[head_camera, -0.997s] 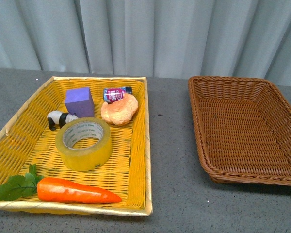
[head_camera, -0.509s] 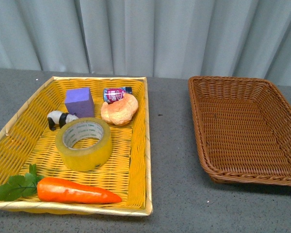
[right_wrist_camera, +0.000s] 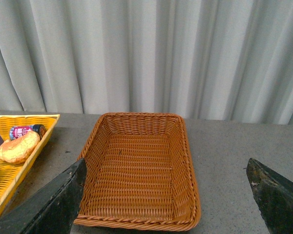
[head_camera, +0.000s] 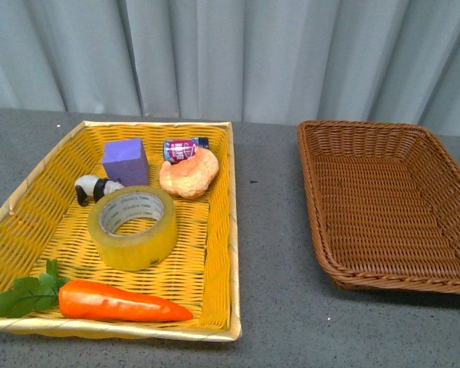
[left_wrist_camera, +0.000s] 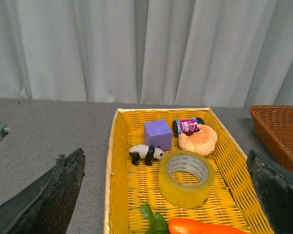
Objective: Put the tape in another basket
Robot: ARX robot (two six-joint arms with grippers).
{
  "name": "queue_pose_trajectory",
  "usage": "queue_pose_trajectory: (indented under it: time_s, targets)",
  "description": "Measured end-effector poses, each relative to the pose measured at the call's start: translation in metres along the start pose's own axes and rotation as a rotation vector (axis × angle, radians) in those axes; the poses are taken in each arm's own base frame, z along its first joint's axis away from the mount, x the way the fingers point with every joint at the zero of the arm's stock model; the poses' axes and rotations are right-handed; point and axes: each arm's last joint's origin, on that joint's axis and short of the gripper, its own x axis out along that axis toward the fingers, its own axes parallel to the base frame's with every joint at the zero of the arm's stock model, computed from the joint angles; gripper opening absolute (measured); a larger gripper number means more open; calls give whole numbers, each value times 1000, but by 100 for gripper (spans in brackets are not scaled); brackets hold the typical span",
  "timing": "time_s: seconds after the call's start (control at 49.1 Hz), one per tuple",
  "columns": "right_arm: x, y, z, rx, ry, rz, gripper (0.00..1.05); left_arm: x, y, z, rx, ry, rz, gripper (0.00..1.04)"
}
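The tape (head_camera: 132,227), a wide yellowish roll with a white printed core, lies flat in the middle of the yellow woven tray (head_camera: 215,261); the left wrist view shows the tape (left_wrist_camera: 186,178) too. The dark brown wicker basket (head_camera: 322,230) stands empty to the right, and the basket (right_wrist_camera: 185,161) takes up the lower middle of the right wrist view. Neither arm appears in the front view. My left gripper (left_wrist_camera: 168,204) is open, held back from the tray with nothing between its dark fingertips (left_wrist_camera: 53,195). My right gripper (right_wrist_camera: 166,202) is open before the basket, holding nothing.
In the yellow tray also lie a purple cube (head_camera: 126,161), a toy panda (head_camera: 94,187), a bread roll (head_camera: 188,174), a small can (head_camera: 184,146) and an orange carrot (head_camera: 123,303) with green leaves. Grey tabletop (head_camera: 268,253) separates the two containers. A curtain hangs behind.
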Motion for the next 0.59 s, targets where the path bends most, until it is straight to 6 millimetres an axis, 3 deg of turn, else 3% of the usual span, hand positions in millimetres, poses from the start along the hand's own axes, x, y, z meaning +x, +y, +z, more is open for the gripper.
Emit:
queue_pose_trajectory:
  time_s: [0.59]
  targets:
    - [0,0,0,0,0,0,96,0,0,0,0,0,0,98]
